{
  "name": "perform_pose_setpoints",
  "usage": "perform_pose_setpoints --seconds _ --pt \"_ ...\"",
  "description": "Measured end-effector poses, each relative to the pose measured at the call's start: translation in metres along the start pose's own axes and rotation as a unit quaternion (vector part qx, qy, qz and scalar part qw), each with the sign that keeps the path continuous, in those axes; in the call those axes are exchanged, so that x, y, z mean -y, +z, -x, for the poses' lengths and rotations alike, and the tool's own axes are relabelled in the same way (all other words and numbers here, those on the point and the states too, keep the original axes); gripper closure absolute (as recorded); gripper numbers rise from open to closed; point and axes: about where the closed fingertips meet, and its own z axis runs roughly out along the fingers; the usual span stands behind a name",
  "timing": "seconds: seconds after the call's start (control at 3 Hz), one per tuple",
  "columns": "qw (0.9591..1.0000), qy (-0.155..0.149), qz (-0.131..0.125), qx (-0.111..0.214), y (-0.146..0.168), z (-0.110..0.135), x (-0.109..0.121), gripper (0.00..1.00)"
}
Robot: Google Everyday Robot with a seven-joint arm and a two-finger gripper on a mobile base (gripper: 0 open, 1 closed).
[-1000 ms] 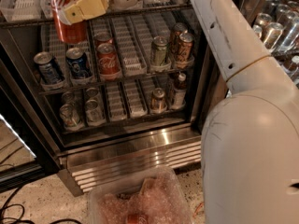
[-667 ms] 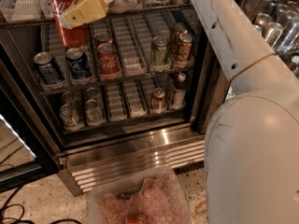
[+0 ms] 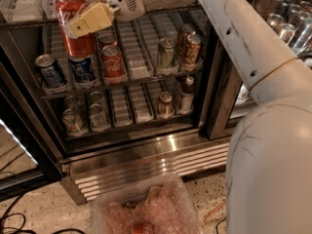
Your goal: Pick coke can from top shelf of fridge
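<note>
The tall red coke can (image 3: 80,45) is held at the upper left, tilted, in front of the fridge's top shelf (image 3: 24,1) with its white ribbed lane trays. My gripper (image 3: 90,19), with beige fingers, is shut around the can's upper part and reaches in from the white arm at the top. The can hangs in front of the shelf's front bar and overlaps the middle shelf's cans. The fridge (image 3: 146,162) stands open, with its ribbed steel base grille below.
The middle shelf holds a short red Coca-Cola can (image 3: 112,62), blue Pepsi cans (image 3: 48,72), a green can (image 3: 166,52) and brown cans (image 3: 190,45). More cans stand on the lower shelf (image 3: 87,118). A plastic bin (image 3: 146,208) sits on the floor. My arm and body (image 3: 273,155) fill the right side.
My gripper has come down and slightly to the right with the coke can, drawing it out from the top shelf. The other cans have not moved.
</note>
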Motion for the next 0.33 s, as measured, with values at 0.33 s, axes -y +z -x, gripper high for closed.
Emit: perform_pose_setpoints --seconds 0.33 --pt "1.0000 0.000 0.000 0.000 0.0002 -0.0006 -0.0002 1.00"
